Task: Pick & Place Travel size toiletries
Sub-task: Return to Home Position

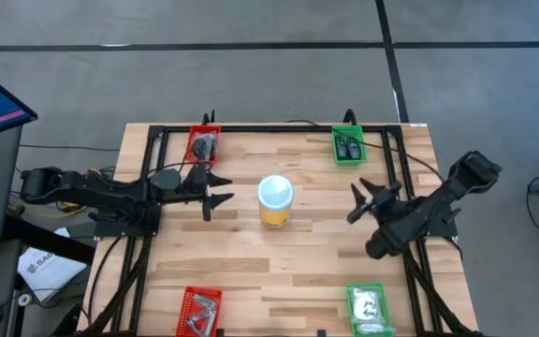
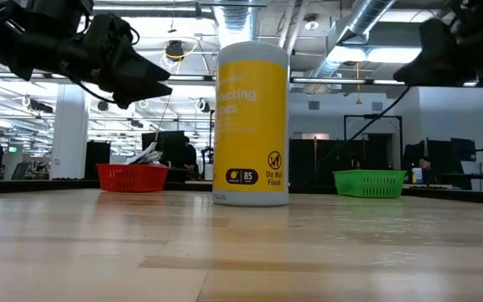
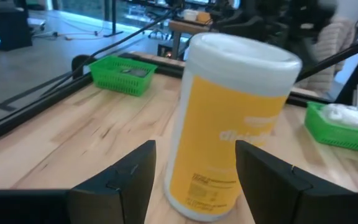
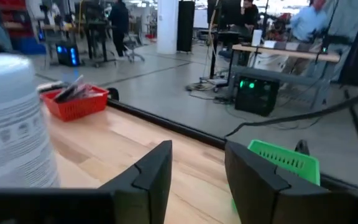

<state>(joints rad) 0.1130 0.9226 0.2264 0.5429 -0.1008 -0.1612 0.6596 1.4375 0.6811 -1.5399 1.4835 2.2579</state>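
The travel size toiletries lie in four small trays at the table's corners. Dark pieces fill the far red tray (image 1: 204, 144), tiny dark bottles the far green tray (image 1: 348, 146), silvery bits the near red tray (image 1: 199, 312), and white packets the near green tray (image 1: 367, 308). My left gripper (image 1: 215, 192) is open and level at the table's left. It points at the yellow jar (image 1: 275, 202) and stands a little short of it, with its fingers (image 3: 123, 180) framing the jar (image 3: 229, 124). My right gripper (image 1: 356, 201) is open to the jar's right, with nothing between its fingers (image 4: 151, 177).
The yellow jar (image 2: 251, 126) with its pale lid stands upright on its base at the table's middle, between the two grippers. A black frame (image 1: 251, 128) runs along the table's edges. Bare wood lies near of the jar.
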